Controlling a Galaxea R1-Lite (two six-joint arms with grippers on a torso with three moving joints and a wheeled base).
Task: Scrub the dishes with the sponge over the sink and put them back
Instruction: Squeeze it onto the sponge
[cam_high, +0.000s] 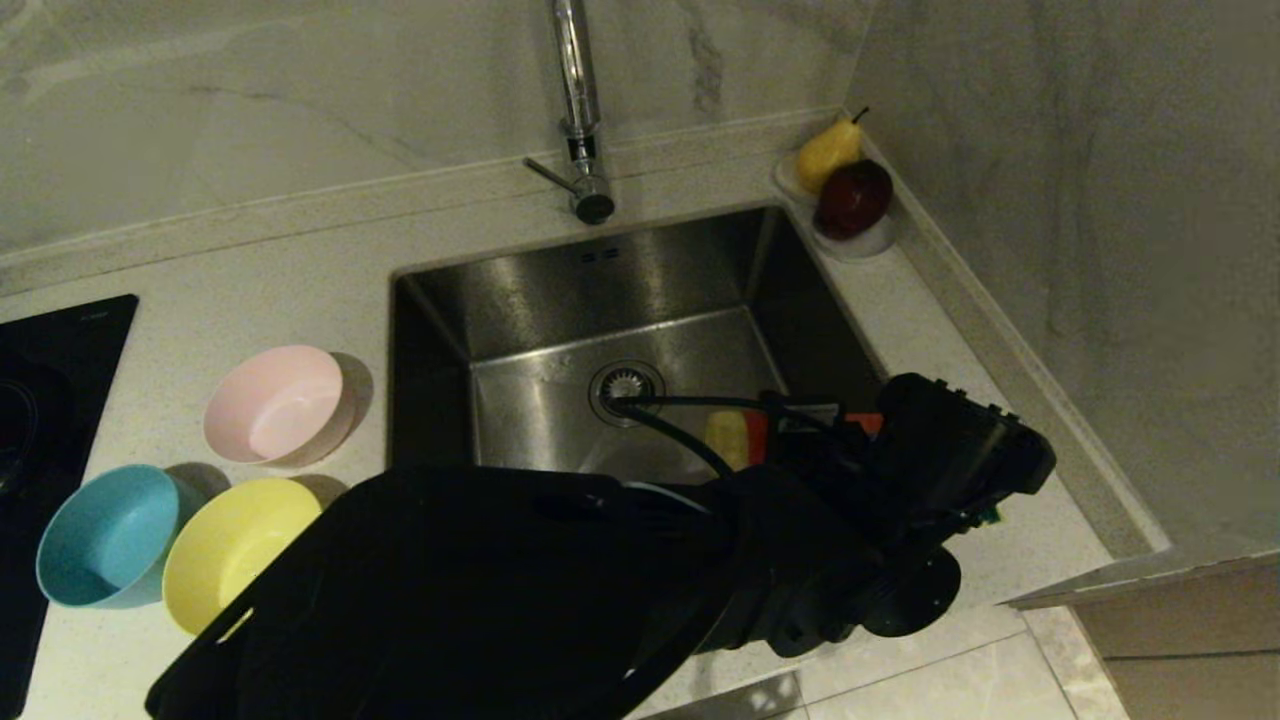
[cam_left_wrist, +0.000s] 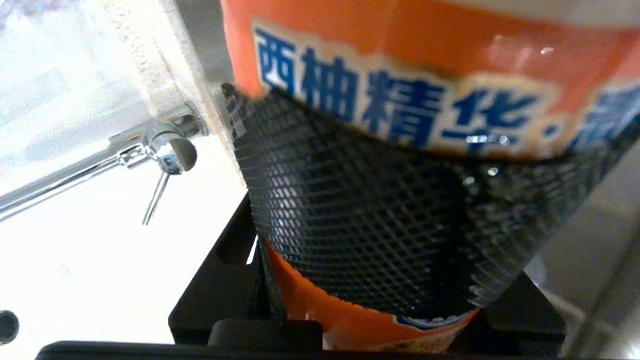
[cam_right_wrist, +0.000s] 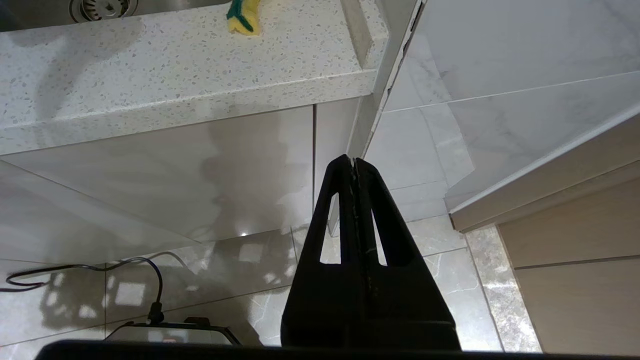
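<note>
Overhead, the left claw (cam_high: 790, 425) reaches over the sink (cam_high: 520, 300), clamped on an orange bottle (cam_high: 755, 432); pink bowl (cam_high: 275, 405), blue bowl (cam_high: 105, 535) and yellow bowl (cam_high: 235, 545) sit on the counter (cam_high: 290, 260) left of the basin. Left wrist: the textured pad (cam_left_wrist: 360, 210) presses the bottle's label. Right wrist: the right claw (cam_right_wrist: 354, 165), pressed closed, hangs below the counter edge, where the sponge (cam_right_wrist: 243, 16) lies.

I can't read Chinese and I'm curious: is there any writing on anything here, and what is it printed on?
"西柚精华": blue characters on a pale band across the orange bottle held in the left gripper.
After a dot, more blue characters follow, cut off and blurred: unreadable.
A small white label beside the orange bottle's top in the head view: too small to read.
A tiny pale marking on the black cooktop's top right corner: also too small to read.
</note>
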